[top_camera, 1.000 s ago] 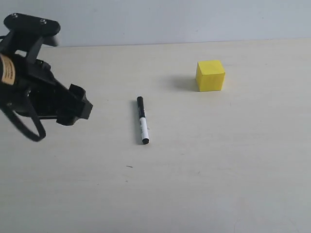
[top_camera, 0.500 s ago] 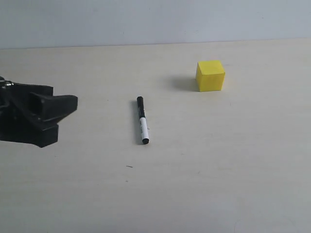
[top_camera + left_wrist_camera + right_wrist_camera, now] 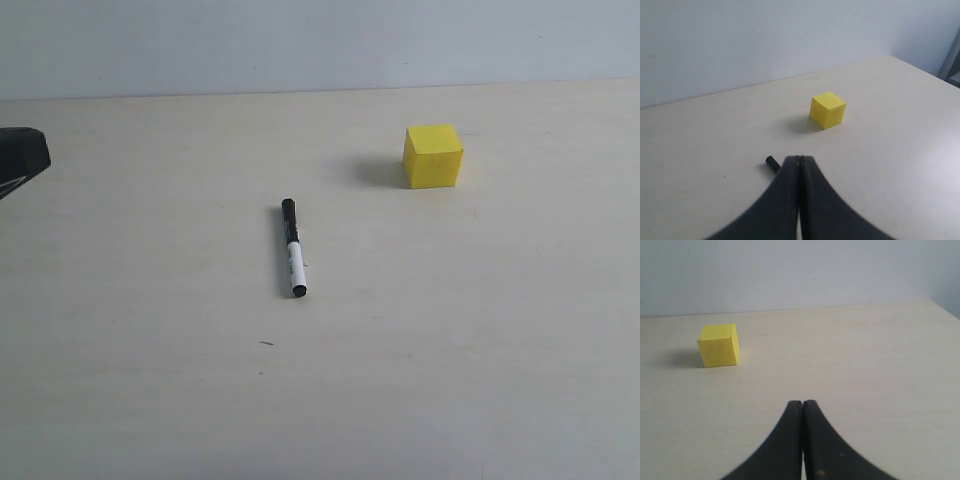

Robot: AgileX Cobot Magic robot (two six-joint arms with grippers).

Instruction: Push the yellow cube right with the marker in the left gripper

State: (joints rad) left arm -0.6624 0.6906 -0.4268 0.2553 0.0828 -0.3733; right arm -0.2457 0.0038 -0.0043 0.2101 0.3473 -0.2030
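Note:
The marker [image 3: 293,248] lies flat on the table, black cap towards the far side, held by nothing. The yellow cube [image 3: 433,156] stands to its right and farther back, well apart from it. Only a black corner of the left arm [image 3: 20,158] shows at the exterior view's left edge. In the left wrist view my left gripper [image 3: 799,158] is shut with nothing in it; the marker's black end [image 3: 772,162] peeks out beside the fingers, and the cube [image 3: 827,110] sits beyond. My right gripper [image 3: 802,402] is shut and empty, the cube [image 3: 719,345] far off.
The pale table [image 3: 450,350] ends at a plain light wall [image 3: 320,40] behind. A tiny dark speck [image 3: 266,343] marks the surface in front of the marker. A grey upright [image 3: 952,60] stands past the table's far corner in the left wrist view.
The left arm has drawn back leftwards, almost out of the exterior view. The marker and the cube have not moved.

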